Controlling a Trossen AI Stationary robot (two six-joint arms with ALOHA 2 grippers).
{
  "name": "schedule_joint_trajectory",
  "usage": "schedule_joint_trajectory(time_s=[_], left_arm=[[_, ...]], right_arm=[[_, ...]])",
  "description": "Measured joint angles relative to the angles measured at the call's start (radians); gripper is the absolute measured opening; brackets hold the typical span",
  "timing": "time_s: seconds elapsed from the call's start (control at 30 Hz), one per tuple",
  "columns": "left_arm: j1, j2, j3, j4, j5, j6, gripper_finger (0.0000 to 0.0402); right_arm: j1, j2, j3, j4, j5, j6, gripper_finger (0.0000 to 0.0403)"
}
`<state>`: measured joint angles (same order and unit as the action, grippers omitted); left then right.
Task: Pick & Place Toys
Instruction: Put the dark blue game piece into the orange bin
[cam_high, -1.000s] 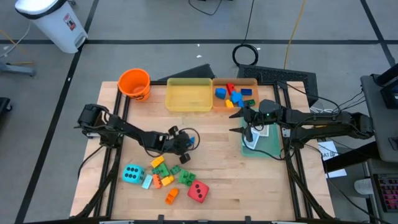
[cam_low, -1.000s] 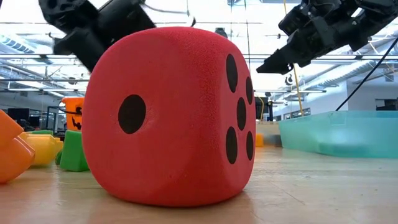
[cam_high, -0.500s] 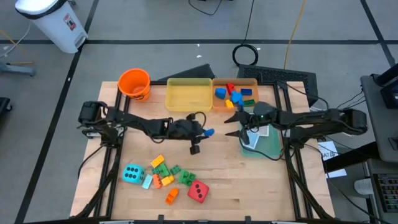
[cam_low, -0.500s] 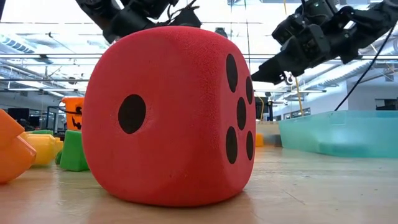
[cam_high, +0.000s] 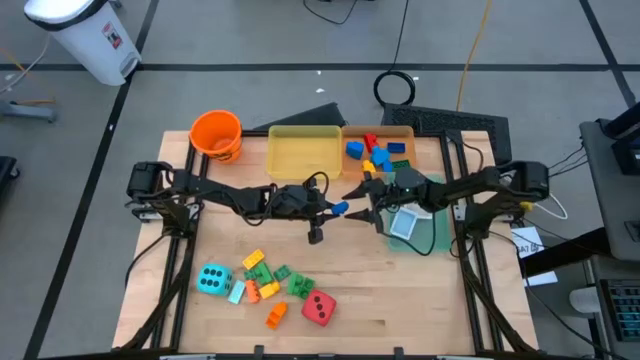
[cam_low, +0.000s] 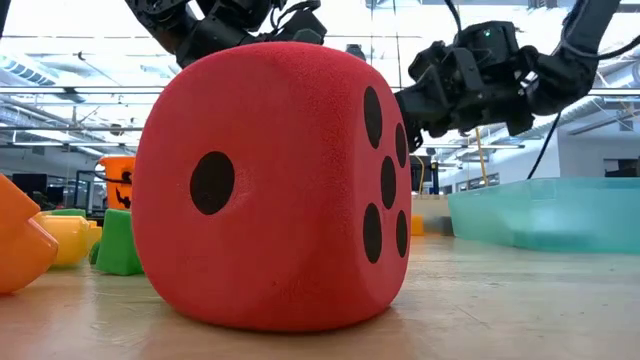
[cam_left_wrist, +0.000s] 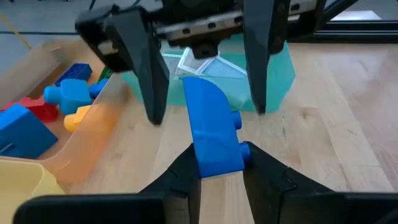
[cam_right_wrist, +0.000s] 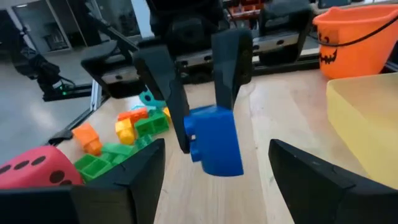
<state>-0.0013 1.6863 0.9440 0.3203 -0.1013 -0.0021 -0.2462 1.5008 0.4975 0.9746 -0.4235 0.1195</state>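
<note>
Toys mid-sort: red die (cam_high: 319, 308), cyan die (cam_high: 212, 279) and loose bricks (cam_high: 268, 277) unsorted, nearest. Beyond, left tool (cam_high: 333, 210) clamping blue brick (cam_high: 339, 210), right tool (cam_high: 361, 190) spread wide facing it. Farthest, orange tray (cam_high: 407, 133) partly filled.

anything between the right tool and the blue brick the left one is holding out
Nothing visible. The left tool is shut on the blue brick, and the right tool faces it open, with only bare air between them above the table.

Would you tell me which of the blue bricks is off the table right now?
The blue brick clamped in the left gripper, facing the open right gripper; the other blue bricks lie in the orange tray.
</note>
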Motion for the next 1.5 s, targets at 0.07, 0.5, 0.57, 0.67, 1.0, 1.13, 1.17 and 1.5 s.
schedule_joint_trajectory(time_s=[0.07,0.5,0.57,0.67,1.0,1.13,1.17,1.5], left_arm=[[0.0,0.0,0.0,-0.003,0.0,0.0,0.009],[0.0,0.0,0.0,-0.004,0.0,-0.003,0.009],[0.0,0.0,0.0,-0.002,0.001,-0.008,0.0091],[-0.001,0.0,0.0,0.0,0.005,-0.012,0.0106],[-0.009,0.001,-0.002,0.052,-0.006,-0.056,0.019],[-0.009,0.001,-0.002,0.053,-0.006,-0.059,0.0206],[-0.008,-0.006,-0.002,0.054,-0.006,-0.059,0.0207],[-0.008,-0.103,-0.001,0.052,-0.005,-0.055,0.02]], right_arm=[[0.008,0.029,0.011,0.014,0.0,-0.001,0.0251],[0.032,0.039,0.032,0.02,0.003,-0.031,0.0163],[0.032,0.039,0.032,0.023,0.004,-0.034,0.0138],[0.032,0.039,0.031,0.023,0.005,-0.037,0.0097],[0.023,0.02,0.031,-0.005,-0.002,-0.046,0.0013],[0.008,-0.031,0.03,-0.083,-0.001,-0.046,0.0014],[0.002,-0.048,0.03,-0.106,-0.002,-0.049,0.0013],[-0.143,-0.298,0.03,-0.371,0.116,-0.073,0.0012]])
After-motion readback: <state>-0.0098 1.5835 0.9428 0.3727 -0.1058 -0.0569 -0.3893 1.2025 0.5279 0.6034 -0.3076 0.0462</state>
